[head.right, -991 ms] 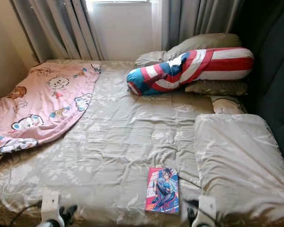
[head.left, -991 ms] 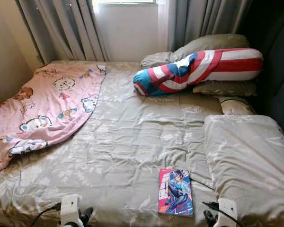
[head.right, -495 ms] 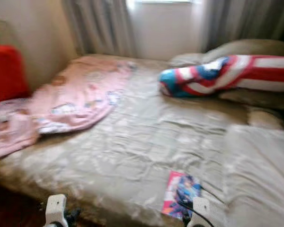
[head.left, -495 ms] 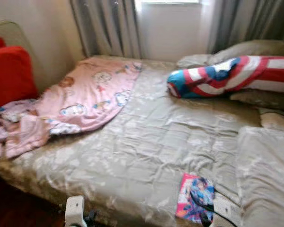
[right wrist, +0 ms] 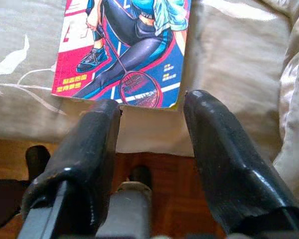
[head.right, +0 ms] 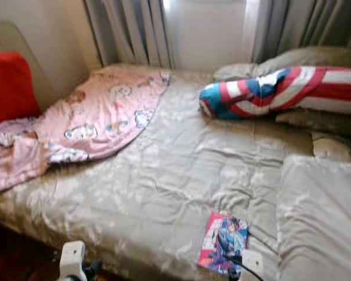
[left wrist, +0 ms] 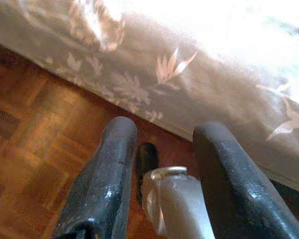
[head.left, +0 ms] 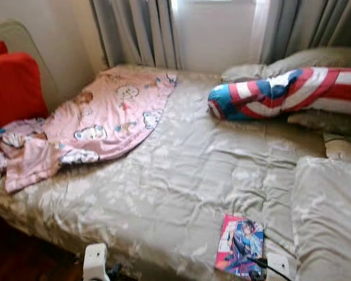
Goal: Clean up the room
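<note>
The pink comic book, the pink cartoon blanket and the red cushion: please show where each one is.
Pink comic book (right wrist: 129, 47), right wrist view, cover middle.
Pink cartoon blanket (head.left: 114, 108), left eye view, middle.
Red cushion (head.left: 11, 88), left eye view, front face.

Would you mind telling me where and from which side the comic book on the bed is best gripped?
Grip the comic book at its near short edge, approaching from the bed's near long side. It lies flat near the bedspread edge, and the open right gripper already faces it.

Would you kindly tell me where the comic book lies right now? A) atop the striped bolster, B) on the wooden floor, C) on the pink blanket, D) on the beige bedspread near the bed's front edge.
D: the comic book lies flat on the beige bedspread by the bed's front edge, just ahead of the open right gripper.
</note>
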